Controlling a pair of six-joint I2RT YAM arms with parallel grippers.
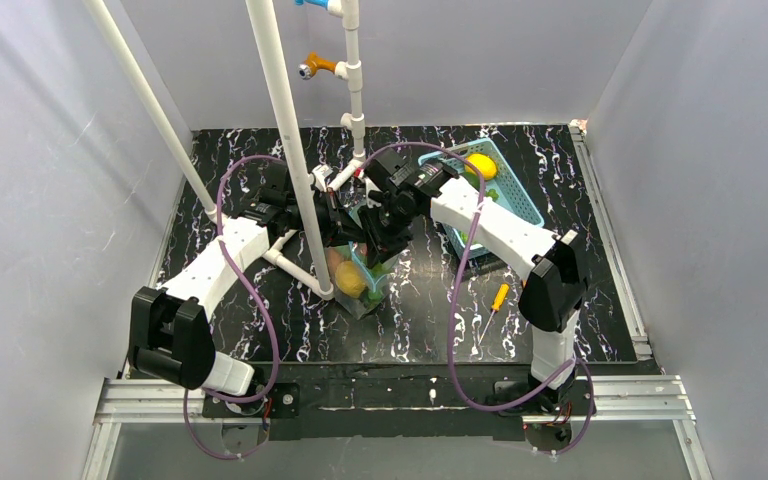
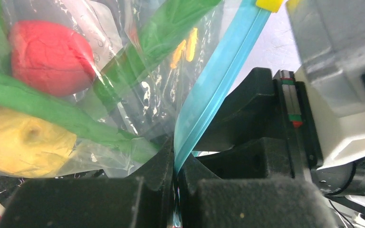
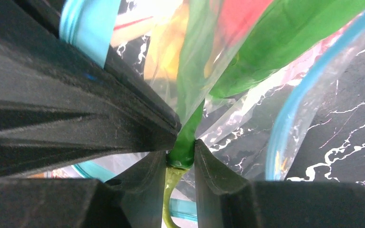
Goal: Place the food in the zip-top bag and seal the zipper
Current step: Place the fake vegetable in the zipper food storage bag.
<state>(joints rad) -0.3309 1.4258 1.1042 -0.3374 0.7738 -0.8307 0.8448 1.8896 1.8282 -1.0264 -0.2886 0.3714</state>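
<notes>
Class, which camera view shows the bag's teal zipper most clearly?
Left wrist: the zipper runs long and sharp across the frame into the left gripper, pinched. The right wrist shows only pieces of it beside the green pod the right gripper holds; the top external view barely shows it.

Bright even light; wrist close-ups soft; glare on zip-top bag (image 2: 146, 91).

L fingers (image 2: 100, 204) clamp zipper (image 2: 218, 71); R fingers (image 3: 123, 199) clamp green pod (image 3: 185, 142).
</notes>
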